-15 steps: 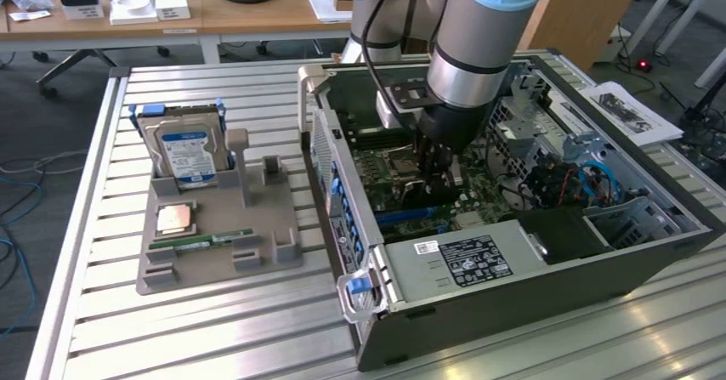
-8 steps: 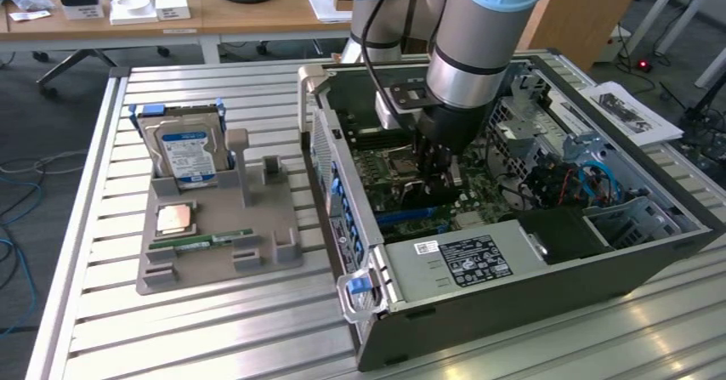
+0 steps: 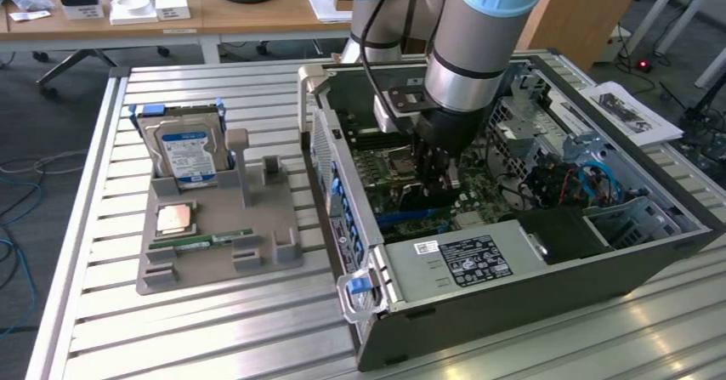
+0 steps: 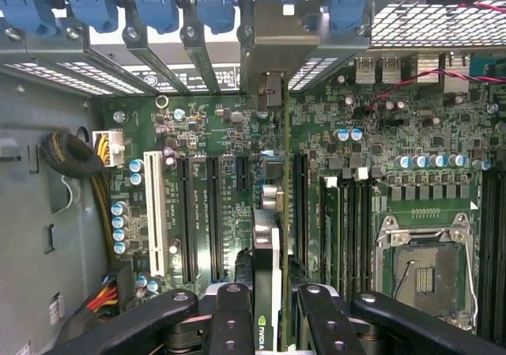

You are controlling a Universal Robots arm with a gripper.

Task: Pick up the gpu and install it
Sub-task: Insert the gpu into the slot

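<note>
Inside the open computer case (image 3: 545, 261), my gripper (image 3: 437, 180) is lowered over the motherboard (image 3: 380, 155). It is opening around the gpu (image 3: 426, 200), a dark card standing on edge. In the wrist view the gpu (image 4: 267, 244) runs edge-on between my black fingers (image 4: 229, 307), with a small green logo near the grip. Its silver end bracket (image 4: 267, 35) lies against the case's rear slot openings with blue latches. The card sits in line with the long black expansion slots (image 4: 213, 213); whether it is pressed into one I cannot tell.
A grey fixture (image 3: 216, 244) on the exterior view's left holds a silver hard drive (image 3: 187, 146) with a blue label, a square chip (image 3: 173, 218) and a green memory stick (image 3: 210, 240). An open CPU socket (image 4: 423, 268) and cables (image 3: 567, 180) are nearby in the case.
</note>
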